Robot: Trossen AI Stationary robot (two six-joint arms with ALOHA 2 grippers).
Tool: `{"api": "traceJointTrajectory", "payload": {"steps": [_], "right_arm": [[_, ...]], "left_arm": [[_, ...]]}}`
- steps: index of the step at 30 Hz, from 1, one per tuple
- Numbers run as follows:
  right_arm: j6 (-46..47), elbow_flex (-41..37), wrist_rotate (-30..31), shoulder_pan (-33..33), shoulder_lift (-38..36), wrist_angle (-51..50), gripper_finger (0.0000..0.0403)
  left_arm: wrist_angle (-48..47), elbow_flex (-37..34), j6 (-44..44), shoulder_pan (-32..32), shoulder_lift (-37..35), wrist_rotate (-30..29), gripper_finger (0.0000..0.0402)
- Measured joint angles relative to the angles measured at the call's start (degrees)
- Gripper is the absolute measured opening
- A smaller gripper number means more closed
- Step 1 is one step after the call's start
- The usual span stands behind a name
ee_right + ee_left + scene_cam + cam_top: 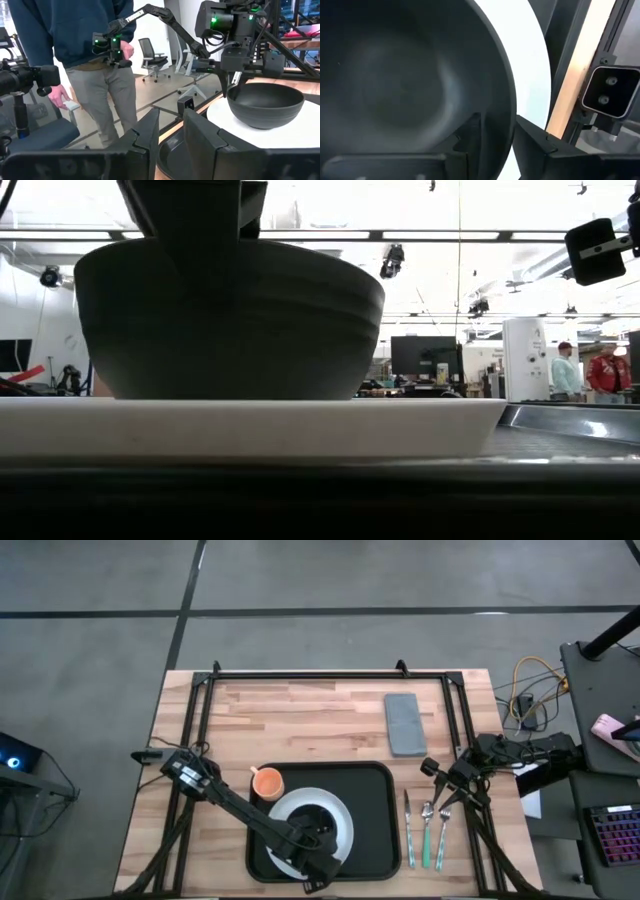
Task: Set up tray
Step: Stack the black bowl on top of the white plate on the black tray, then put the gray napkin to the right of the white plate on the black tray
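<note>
A black tray (375, 840) lies at the table's near middle. On it rests a white plate (343, 812), and a dark bowl (320, 823) stands on the plate (250, 425). An orange cup (267, 781) stands in the tray's far left corner. My left gripper (497, 127) points down at the bowl's near rim. It is open, with one finger inside the bowl (395, 85) and one outside. My right gripper (437, 778) waits at the table's right edge, narrowly open with nothing between its fingers (171, 130). My left gripper's fingers (470, 137) stand on either side of the bowl's near rim (507, 115), coming from above. Whether either finger touches the rim I cannot tell. The bowl sits upright on the plate.
A grey folded napkin (405, 723) lies at the far right of the table. A fork and two green-handled pieces of cutlery (425, 830) lie right of the tray. A person (85, 60) stands beyond the table's edge. Black frame rails (330, 675) border the table.
</note>
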Motion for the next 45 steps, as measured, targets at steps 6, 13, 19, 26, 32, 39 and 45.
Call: {"api": "traceJointTrajectory", "payload": {"steps": [6,13,19,26,32,39,45], "right_arm": [[0.0,0.0,0.0,0.0,0.0,0.0,0.0069],[0.0,0.0,0.0,0.0,0.0,0.0,0.0072],[0.0,0.0,0.0,0.0,0.0,0.0,0.0079],[0.0,0.0,0.0,0.0,0.0,0.0,0.0080],[0.0,0.0,0.0,0.0,0.0,0.0,0.0071],[0.0,0.0,0.0,0.0,0.0,0.0,0.0070],[0.0,0.0,0.0,0.0,0.0,0.0,0.0078]], "left_arm": [[0.0,0.3,0.0,0.0,0.0,0.3,0.0125],[0.1,3.8,3.0,0.0,-0.2,0.2,0.0150],[2.3,9.0,14.2,0.0,-0.4,0.0,0.0151],[2.4,15.5,19.5,0.0,-0.4,-0.1,0.0151],[0.3,19.3,19.5,0.0,-0.4,-0.2,0.0151],[-0.5,19.7,14.5,1.1,-0.4,-0.2,0.0151],[2.4,19.7,27.3,1.5,-1.1,1.3,0.0151]]}}
